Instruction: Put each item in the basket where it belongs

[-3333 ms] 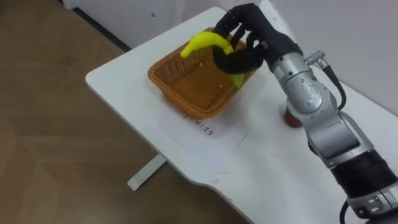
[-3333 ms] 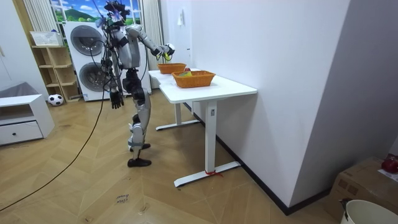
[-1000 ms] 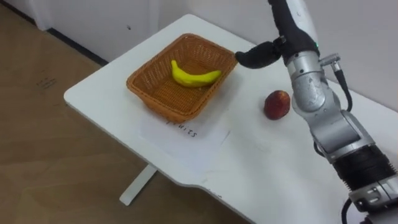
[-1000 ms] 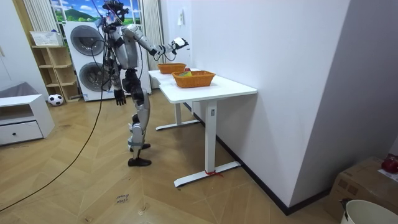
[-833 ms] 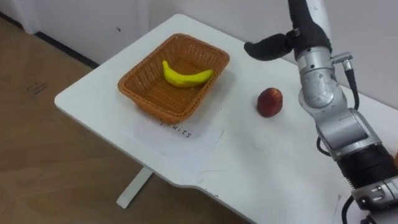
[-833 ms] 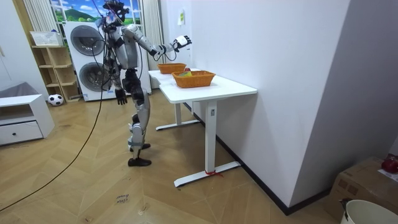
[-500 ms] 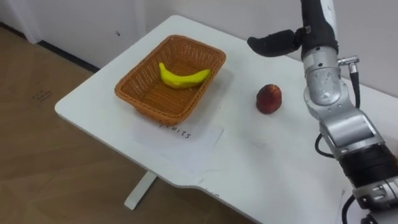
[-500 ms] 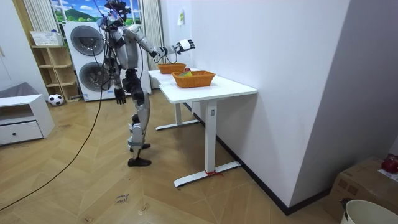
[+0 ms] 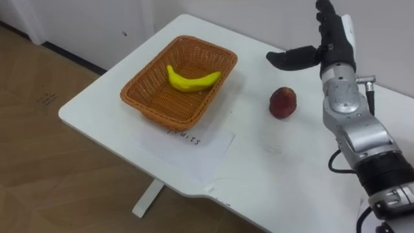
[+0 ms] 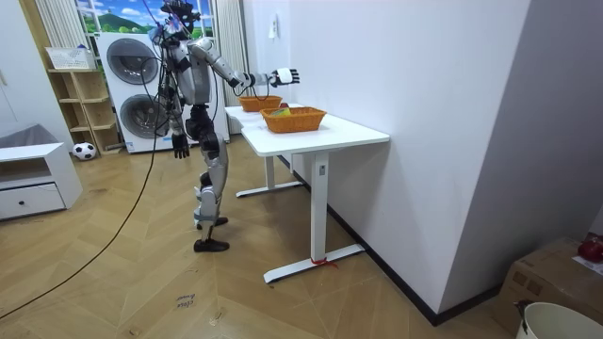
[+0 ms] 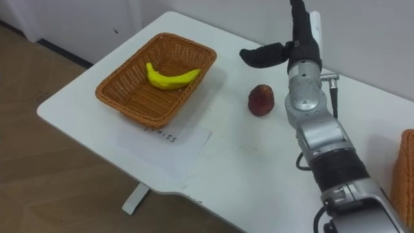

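Note:
A yellow banana (image 9: pixel 192 79) lies inside the wicker fruit basket (image 9: pixel 147 96) at the table's left end. A red round fruit (image 9: pixel 283 102) sits on the white tabletop to the right of the basket. My right hand (image 9: pixel 328 44) hovers above and behind this fruit, open, with fingers straight up and the thumb pointing left; it holds nothing. In the right eye view the same hand (image 11: pixel 299 40) is raised over the red fruit (image 11: pixel 261 99). In the room view my left hand (image 10: pixel 176 144) hangs beside my hip, and I stand at the table's long side.
A paper label (image 9: pixel 187 137) lies under the basket's front edge. A second wicker basket (image 11: pixel 406 175) shows at the right edge of the table. The table edge (image 9: pixel 97 133) runs close to the fruit basket on the left. A washing machine (image 10: pixel 132 89) stands behind me.
My right hand has let go of the banana, which now lies in the basket, and has risen and drawn back to the right above the red fruit. The head camera shifted slightly.

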You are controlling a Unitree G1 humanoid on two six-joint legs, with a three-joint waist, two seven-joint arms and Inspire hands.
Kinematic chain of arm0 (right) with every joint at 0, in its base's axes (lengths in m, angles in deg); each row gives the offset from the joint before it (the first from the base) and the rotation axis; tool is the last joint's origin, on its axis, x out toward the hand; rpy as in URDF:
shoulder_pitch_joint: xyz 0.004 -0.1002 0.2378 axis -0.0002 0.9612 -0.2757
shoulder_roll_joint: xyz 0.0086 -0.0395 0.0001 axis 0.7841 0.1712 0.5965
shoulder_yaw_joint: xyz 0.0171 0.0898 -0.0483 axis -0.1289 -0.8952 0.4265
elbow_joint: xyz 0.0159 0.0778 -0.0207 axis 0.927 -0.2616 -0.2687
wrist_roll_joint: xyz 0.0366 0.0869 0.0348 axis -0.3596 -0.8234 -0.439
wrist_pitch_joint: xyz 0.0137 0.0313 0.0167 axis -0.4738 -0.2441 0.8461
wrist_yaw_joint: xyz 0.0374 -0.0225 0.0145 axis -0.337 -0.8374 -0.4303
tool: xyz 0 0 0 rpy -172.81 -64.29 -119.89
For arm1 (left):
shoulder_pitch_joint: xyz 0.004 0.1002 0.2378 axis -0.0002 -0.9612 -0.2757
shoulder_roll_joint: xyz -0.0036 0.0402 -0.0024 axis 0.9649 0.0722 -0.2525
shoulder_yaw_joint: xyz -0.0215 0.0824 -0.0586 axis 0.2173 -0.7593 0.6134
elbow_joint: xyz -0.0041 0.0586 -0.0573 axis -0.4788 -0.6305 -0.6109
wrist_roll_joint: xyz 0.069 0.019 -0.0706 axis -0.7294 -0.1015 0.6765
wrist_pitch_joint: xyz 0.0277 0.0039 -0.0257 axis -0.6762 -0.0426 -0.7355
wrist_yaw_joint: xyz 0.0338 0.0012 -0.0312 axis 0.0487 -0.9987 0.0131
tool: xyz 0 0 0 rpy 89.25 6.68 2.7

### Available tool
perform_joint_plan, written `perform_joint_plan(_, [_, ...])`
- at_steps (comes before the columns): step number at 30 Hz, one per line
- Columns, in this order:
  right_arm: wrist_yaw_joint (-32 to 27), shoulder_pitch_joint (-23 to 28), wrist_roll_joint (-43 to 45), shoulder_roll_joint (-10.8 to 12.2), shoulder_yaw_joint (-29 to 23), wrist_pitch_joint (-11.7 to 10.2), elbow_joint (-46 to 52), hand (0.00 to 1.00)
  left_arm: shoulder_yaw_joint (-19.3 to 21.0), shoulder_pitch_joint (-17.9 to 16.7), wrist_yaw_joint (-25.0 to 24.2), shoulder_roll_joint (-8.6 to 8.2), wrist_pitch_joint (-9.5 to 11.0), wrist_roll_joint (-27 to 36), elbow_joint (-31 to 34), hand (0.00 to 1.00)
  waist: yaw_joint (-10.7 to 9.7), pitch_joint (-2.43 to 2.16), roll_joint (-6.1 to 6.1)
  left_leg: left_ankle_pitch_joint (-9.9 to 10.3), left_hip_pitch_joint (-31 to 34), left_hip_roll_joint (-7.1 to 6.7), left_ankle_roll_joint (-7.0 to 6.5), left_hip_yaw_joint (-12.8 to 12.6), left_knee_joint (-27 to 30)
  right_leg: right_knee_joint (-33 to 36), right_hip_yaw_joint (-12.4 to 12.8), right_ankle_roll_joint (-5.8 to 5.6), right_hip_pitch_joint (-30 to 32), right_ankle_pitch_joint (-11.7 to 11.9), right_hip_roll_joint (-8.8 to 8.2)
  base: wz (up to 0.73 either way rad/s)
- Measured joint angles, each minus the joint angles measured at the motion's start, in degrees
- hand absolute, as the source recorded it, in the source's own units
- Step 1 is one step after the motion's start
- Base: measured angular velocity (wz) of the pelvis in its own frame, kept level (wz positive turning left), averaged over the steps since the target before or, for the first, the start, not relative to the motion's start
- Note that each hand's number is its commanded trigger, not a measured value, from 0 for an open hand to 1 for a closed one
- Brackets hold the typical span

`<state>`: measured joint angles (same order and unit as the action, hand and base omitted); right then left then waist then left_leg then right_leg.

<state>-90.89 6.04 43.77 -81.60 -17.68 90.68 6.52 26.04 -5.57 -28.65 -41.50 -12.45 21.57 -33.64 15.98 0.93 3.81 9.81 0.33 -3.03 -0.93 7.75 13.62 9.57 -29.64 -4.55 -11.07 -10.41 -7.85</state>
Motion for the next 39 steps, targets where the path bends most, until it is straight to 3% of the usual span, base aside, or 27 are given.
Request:
perform_joint_plan(5, [1.6, 0.0, 0.0, 0.0, 0.0, 0.0, -1.4, 0.0, 0.0, 0.0, 0.0, -1.04, -0.2, 0.0, 0.0, 0.0, 0.0, -0.5, -0.87, 0.0, -0.1, 0.1, 0.0, -0.4, 0.0, 0.0, 0.7, -0.18, 0.1, -0.1, 0.03, -0.03])
perform_joint_plan(10, [1.9, 0.0, 0.0, 0.0, 0.0, 0.0, -1.5, 0.0, 0.0, 0.0, 0.0, -1.12, -0.2, 0.0, 0.0, 0.0, 0.0, -0.61, -0.64, 0.0, -0.1, 0.15, 0.01, -0.6, 0.0, 0.0, 1.2, -0.2, 0.1, -0.1, 0.05, -0.01])
perform_joint_plan(22, [6.2, 0.0, -1.5, 1.0, 0.2, 0.3, -3.8, 0.0, -1.8, 0.0, -0.7, -1.17, -0.6, 0.1, 0.4, 0.0, 0.1, -0.48, 0.37, -0.1, 1.2, 0.09, 0.02, -0.5, 0.2, 0.1, 1.1, -0.2, 1.2, -0.1, 0.07, 0.0])
perform_joint_plan(39, [7.9, 1.3, -1.8, 2.1, 0.7, 0.3, -5.9, 0.0, -2.3, 0.1, -0.1, -1.33, -0.5, 1.3, 1.3, 0.0, 0.4, -0.33, 0.03, -0.2, 3.1, 0.04, 0.01, -0.3, 0.8, 0.0, 1.1, -0.2, 2.9, -0.1, 0.08, 0.0])
